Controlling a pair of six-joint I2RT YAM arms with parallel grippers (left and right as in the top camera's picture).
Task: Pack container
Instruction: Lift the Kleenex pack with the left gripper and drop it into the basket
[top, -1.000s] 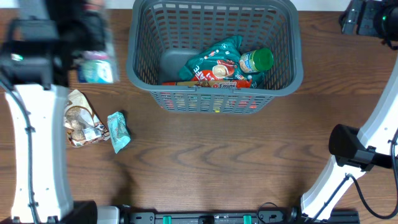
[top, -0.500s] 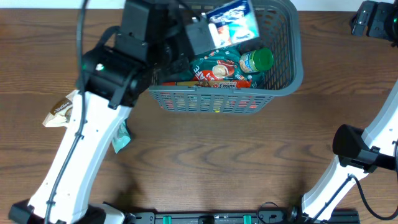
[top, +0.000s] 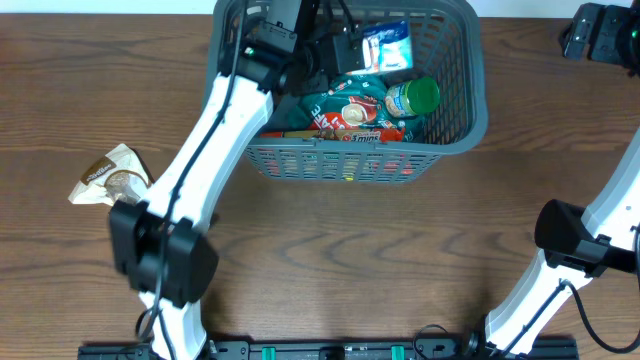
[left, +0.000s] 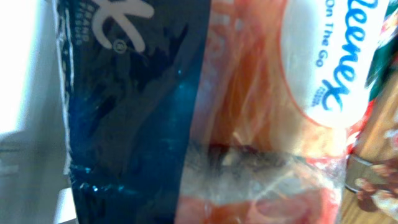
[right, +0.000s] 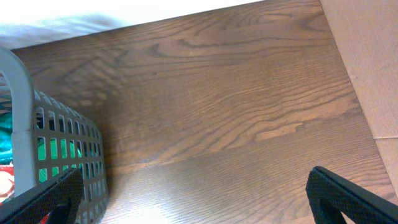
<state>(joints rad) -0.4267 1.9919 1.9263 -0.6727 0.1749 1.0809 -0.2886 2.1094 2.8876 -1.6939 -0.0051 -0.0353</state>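
Observation:
The container (top: 478, 104) is a dark grey slotted basket at the table's far middle. It also shows at the left of the right wrist view (right: 20, 124). In it lie a teal packet (top: 345, 95), a green-lidded jar (top: 412, 98) and a red packet (top: 340, 133). My left gripper (top: 350, 48) reaches over the basket, shut on a blue-and-white Kleenex tissue packet (top: 387, 45), held above the contents. That packet (left: 205, 106) fills the left wrist view and hides the fingers. My right gripper (right: 199, 199) is open and empty, right of the basket (top: 600, 35).
A brown snack packet (top: 105, 175) lies on the wooden table at the left. My left arm (top: 215, 130) crosses the basket's left rim and the table in front of it. A pale surface (right: 367, 74) borders the table's right edge.
My left arm swung from the table's left over the basket, carrying the tissue packet, and now holds it lower inside. The right arm has not moved.

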